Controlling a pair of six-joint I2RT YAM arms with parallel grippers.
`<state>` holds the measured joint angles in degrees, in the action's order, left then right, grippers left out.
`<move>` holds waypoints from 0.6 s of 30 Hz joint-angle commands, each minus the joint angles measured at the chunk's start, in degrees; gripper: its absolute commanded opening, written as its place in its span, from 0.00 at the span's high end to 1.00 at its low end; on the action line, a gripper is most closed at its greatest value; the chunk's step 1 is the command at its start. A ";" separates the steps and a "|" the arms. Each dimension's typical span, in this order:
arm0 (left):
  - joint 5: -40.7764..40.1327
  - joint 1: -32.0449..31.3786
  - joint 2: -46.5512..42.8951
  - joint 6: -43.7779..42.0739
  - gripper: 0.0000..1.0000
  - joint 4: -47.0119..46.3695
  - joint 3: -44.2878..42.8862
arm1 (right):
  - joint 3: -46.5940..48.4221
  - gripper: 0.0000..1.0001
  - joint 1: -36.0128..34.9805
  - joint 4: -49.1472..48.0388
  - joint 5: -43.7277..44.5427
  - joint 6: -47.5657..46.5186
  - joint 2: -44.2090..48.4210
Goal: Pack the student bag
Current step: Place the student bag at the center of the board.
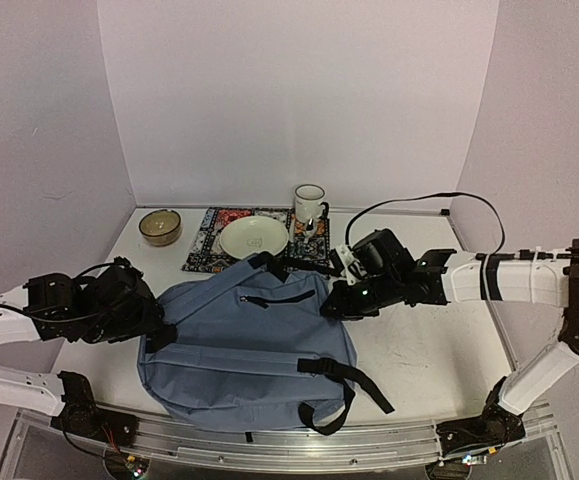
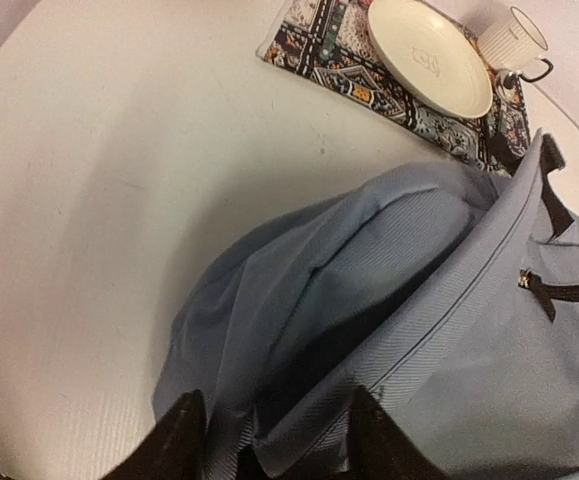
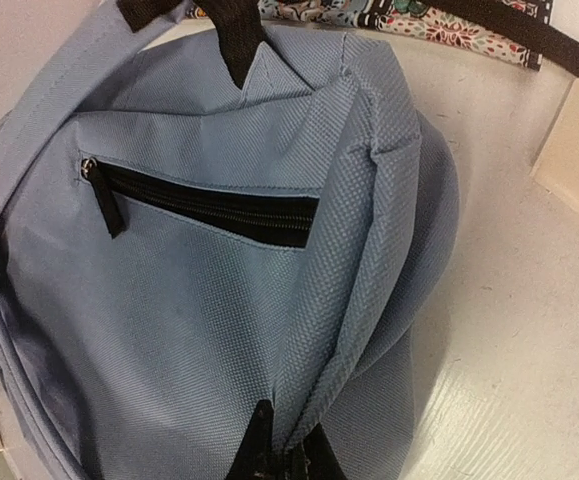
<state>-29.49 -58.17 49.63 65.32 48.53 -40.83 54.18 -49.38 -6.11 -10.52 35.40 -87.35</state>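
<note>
The student bag (image 1: 244, 345) is a slate-blue backpack lying flat in the middle of the table, with black straps and a front zipper (image 1: 274, 298). My left gripper (image 1: 161, 335) is at its left edge. In the left wrist view its fingers (image 2: 181, 440) stand apart with folds of the bag (image 2: 439, 330) between them, beside the dark gap of the main opening. My right gripper (image 1: 331, 305) is at the bag's upper right edge. In the right wrist view it (image 3: 291, 455) is shut on a raised seam of the bag (image 3: 189, 300).
Behind the bag a patterned mat (image 1: 207, 250) holds a cream plate (image 1: 254, 237). A white mug (image 1: 309, 205) stands at the back and a brown bowl (image 1: 159, 226) at the back left. Walls close in on three sides.
</note>
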 commanded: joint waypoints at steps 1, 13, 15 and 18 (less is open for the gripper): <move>-6.30 0.24 1.58 -0.54 0.40 0.97 -5.06 | -0.10 1.00 -0.74 -2.40 -2.57 -1.18 -1.70; -6.05 0.32 18.70 -21.22 0.11 -0.46 -23.03 | 2.42 0.79 -0.80 1.89 1.10 -5.57 -1.03; -3.55 1.35 20.99 -23.07 0.09 -3.28 -22.73 | 4.13 0.68 -0.81 3.64 2.86 -6.25 -0.55; 3.08 5.26 22.89 -25.17 0.09 -9.14 -20.41 | 6.97 0.51 -0.87 6.03 5.94 -7.35 0.05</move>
<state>-32.33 -56.86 70.44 45.87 46.32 -62.17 55.65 -49.73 -3.78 -8.74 30.66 -89.36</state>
